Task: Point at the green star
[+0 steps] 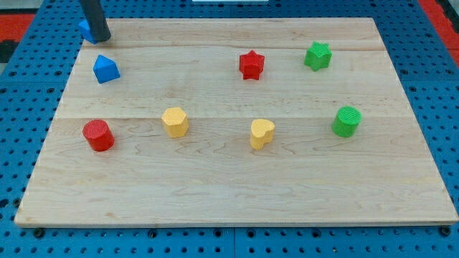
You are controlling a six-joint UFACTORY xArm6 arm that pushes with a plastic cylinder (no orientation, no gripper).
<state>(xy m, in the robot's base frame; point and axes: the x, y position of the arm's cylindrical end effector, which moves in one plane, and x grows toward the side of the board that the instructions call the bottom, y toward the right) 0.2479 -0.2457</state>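
The green star (317, 55) lies near the view's top right of the wooden board (237, 186). My tip (102, 39) is at the view's top left corner of the board, far to the left of the green star. It stands right beside a blue block (86, 29), which the rod partly hides, so its shape is unclear.
A blue block with a peaked top (105, 69) lies just below my tip. A red star (251, 64) sits left of the green star. A green cylinder (346, 121), a yellow heart (262, 133), a yellow hexagon (175, 122) and a red cylinder (97, 135) lie across the middle.
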